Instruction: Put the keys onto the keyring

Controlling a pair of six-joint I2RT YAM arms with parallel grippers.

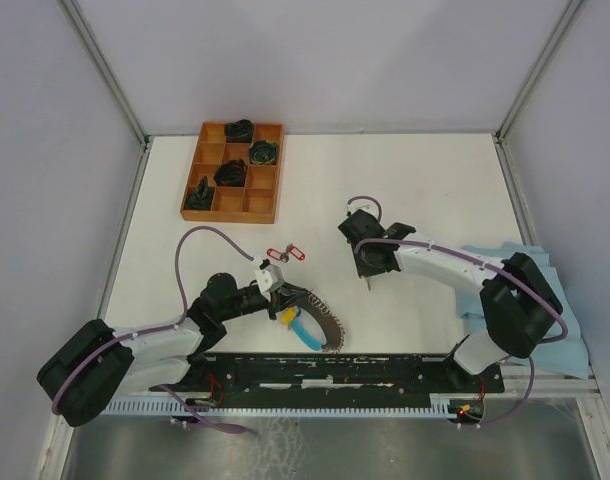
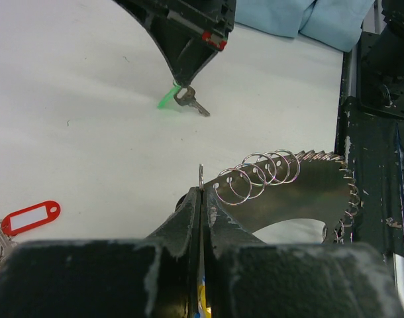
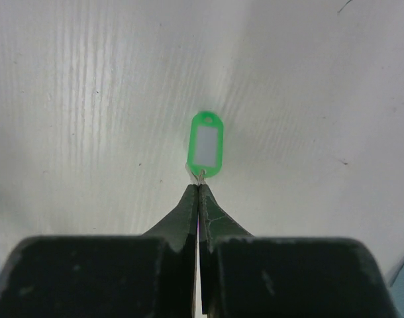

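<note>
Tray (image 1: pixel 190 180) at far left holds dark items in several compartments. Left gripper (image 1: pixel 280 293) touches the keyring (image 1: pixel 325 325), with a red tag (image 1: pixel 293 253) near.

Left wrist: jaws pressed on keyring wire; right gripper (image 2: pixel 180 81) meets green key (image 2: pixel 189 99).

Right wrist: jaws pinch its ring, only the tag showing.

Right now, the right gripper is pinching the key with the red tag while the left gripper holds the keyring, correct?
Not quite: the tag is green, not red. The right wrist view shows the right gripper shut on the ring of the green-tagged key. The red-tagged key lies loose on the table. The left gripper does hold the keyring.
</note>
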